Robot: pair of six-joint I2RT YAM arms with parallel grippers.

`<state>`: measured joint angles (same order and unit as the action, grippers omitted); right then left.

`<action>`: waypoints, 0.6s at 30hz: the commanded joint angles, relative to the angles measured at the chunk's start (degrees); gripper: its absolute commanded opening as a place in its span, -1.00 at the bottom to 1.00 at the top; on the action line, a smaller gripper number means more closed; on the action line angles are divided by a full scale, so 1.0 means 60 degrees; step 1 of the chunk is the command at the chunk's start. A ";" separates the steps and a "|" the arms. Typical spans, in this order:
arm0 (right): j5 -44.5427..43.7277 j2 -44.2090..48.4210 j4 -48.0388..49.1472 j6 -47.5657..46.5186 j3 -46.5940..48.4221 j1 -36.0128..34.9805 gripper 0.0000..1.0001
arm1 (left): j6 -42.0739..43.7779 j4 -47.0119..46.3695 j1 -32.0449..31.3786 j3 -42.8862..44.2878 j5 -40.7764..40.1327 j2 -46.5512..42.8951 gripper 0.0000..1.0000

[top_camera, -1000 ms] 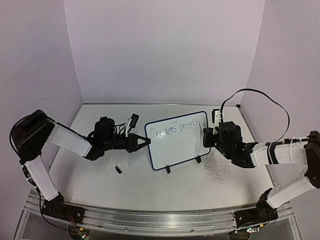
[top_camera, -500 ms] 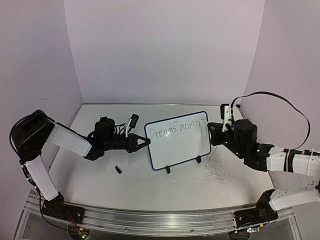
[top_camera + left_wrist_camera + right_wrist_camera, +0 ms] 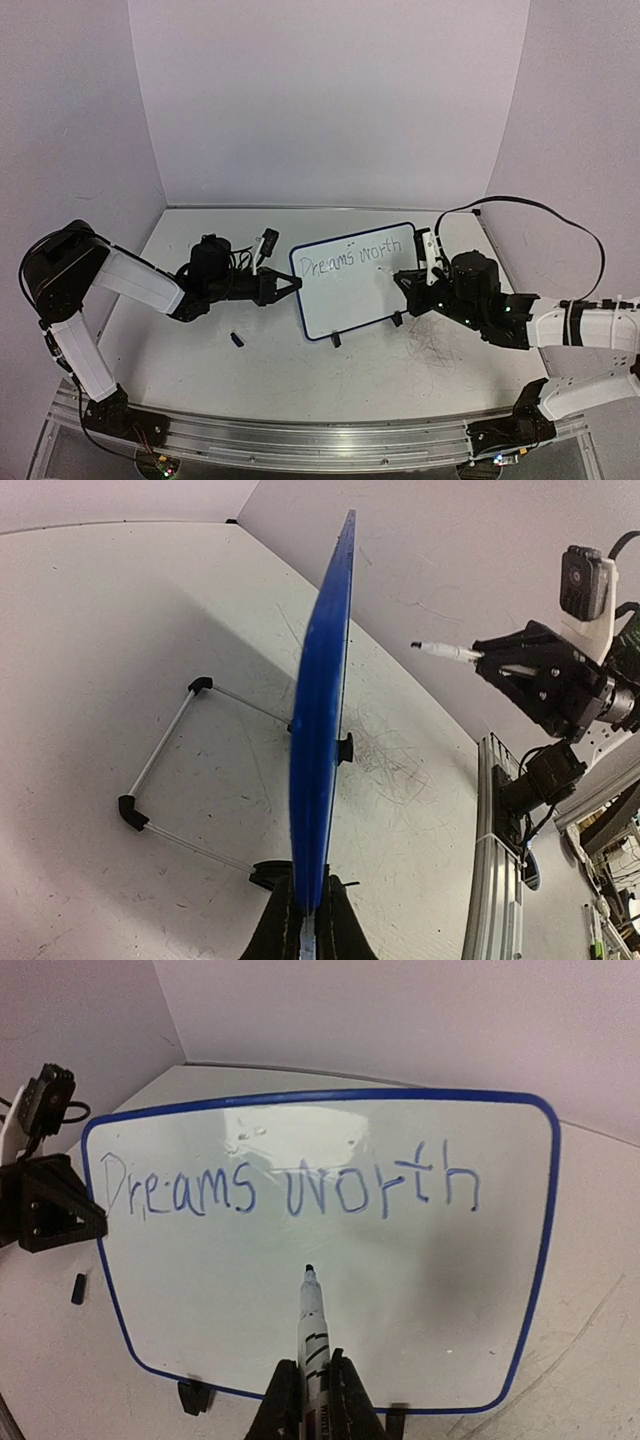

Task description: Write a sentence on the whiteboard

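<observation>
Blue-ink sentence (image 3: 290, 1185) at "Dreams worth" only, along top of whiteboard (image 3: 400, 1290); lower half bare. Standing upright in middle of tabletop (image 3: 300, 385), left edge pinched tight in left gripper (image 3: 306, 925). Right gripper (image 3: 312, 1392) clamped on marker (image 3: 313, 1322), tip aimed below first line, short of surface. Risks: pressing too hard and twisting or tipping board in its one-edge pinch; starting too far right and running out of room; dragging tip through fresh ink.
</observation>
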<state>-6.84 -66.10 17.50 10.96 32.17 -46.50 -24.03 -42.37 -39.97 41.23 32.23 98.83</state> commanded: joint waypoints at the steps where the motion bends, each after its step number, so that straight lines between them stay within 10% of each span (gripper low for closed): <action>1: 0.0099 -0.0479 0.0240 0.0416 0.0574 -0.0640 -1.00 | 0.0145 0.0298 -0.0120 0.0129 -0.0268 -0.0179 -1.00; 18: 0.0271 -0.2721 0.1773 -0.1445 0.1903 -0.1508 -1.00 | 0.0101 0.0338 -0.0149 0.0005 -0.0629 -0.0301 -1.00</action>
<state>-6.55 -79.66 21.86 7.32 39.75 -55.42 -24.03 -42.37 -40.49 41.23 30.81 98.81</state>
